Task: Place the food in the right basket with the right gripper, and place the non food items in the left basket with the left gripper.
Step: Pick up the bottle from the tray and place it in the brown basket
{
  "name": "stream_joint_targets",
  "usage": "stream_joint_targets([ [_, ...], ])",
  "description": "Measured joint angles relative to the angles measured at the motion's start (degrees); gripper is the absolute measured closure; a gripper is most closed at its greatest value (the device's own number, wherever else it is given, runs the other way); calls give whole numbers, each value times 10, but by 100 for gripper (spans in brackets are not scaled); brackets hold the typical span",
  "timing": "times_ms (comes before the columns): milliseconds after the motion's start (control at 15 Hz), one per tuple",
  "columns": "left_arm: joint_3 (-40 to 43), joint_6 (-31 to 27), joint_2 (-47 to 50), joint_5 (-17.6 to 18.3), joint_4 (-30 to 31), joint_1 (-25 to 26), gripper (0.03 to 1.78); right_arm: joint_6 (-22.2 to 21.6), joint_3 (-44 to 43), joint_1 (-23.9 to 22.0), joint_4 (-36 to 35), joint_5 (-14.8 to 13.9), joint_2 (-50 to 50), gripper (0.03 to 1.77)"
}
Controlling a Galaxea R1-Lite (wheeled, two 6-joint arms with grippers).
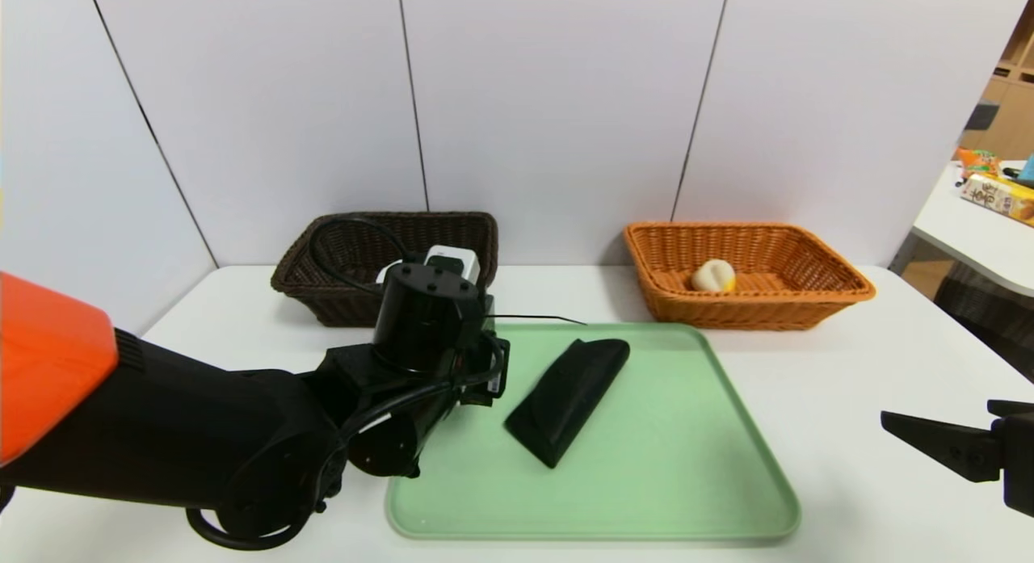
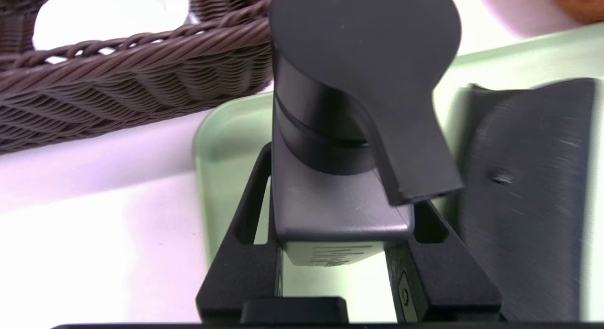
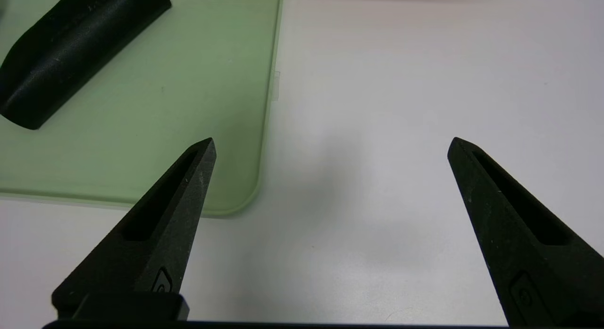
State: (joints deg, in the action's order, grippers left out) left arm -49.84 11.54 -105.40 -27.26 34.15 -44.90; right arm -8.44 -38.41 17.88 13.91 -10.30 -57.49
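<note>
Left tool [image 2: 330, 253] clamped on the dark bottle [image 2: 339, 130] over the green tray's [image 1: 727, 482] far-left corner!

Nearest, the right tool [image 3: 330, 145] hangs spread wide above the bench [image 1: 888, 361]. Mid-tray lies the black wedge block [image 1: 569, 397]. Beyond, the brown left basket [image 1: 323, 292] holds the white roll [image 1: 452, 260]; the bun [image 1: 714, 275] sits in the orange right basket [image 1: 808, 304].

Woven wicker baskets [image 1: 747, 300] (matt black block [image 1: 569, 397])

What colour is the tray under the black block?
Pale green tray, plain, no pattern; the head view shows it best.
</note>
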Motion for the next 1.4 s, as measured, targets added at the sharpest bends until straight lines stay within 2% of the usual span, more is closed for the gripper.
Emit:
stream_joint_targets([
  [400, 5, -78, 81, 0, -7, -33, 121, 0, 2, 1, 1, -1, 2, 10],
  [667, 1, -163, 132, 2, -7, -22, 121, 0, 4, 1, 1, 0, 9, 10],
  [933, -31, -196, 157, 19, -28, 50, 121, 0, 4, 1, 3, -1, 16, 10],
  [1200, -78, -207, 161, 76, -68, 136, 121, 1, 4, 1, 2, -1, 19, 10],
  [1400, -106, -222, 148, 117, -75, 196, 121, 2, 3, 1, 1, -1, 20, 10],
])
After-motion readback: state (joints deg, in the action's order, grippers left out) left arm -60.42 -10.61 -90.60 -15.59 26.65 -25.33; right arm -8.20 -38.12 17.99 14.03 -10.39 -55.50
